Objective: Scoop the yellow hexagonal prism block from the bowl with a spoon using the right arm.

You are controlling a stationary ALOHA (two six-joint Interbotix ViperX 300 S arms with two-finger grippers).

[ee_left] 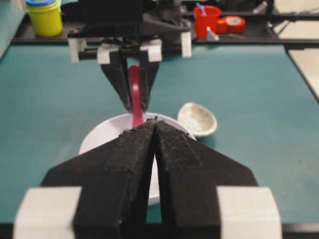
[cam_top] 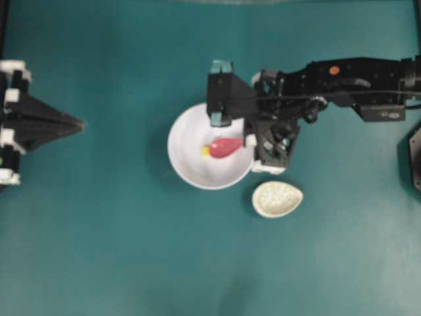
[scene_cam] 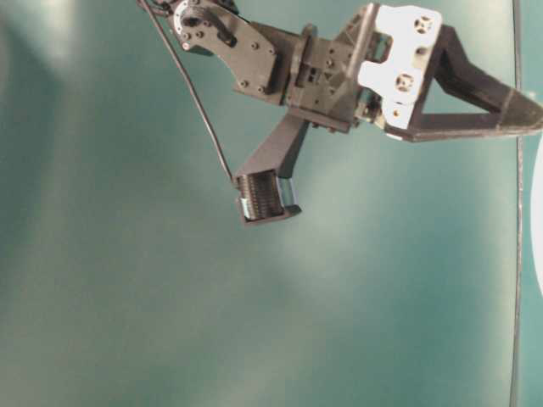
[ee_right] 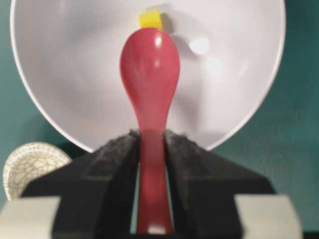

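Right wrist view: spoon (ee_right: 149, 74) handle clamped in right jaws, tip touching yellow block (ee_right: 150, 19); left jaws shut, empty. Slide scoop lip low under block, then level.

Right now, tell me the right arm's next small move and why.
Probably nudge the glossy pink-red spoon forward and under the small yellow block. The block sits just past the scoop's tip inside the white round bowl, not yet in the scoop, and the jaws clamp the handle.

The bowl (cam_top: 191, 164) sits near the middle of the table (cam_top: 99, 250). In it lies the block (cam_top: 205, 151), just beyond the spoon (cam_top: 225, 147) tip, whose handle runs toward the table's right edge. The small dish (cam_top: 277, 199) sits just beside the bowl, toward the near-right corner.
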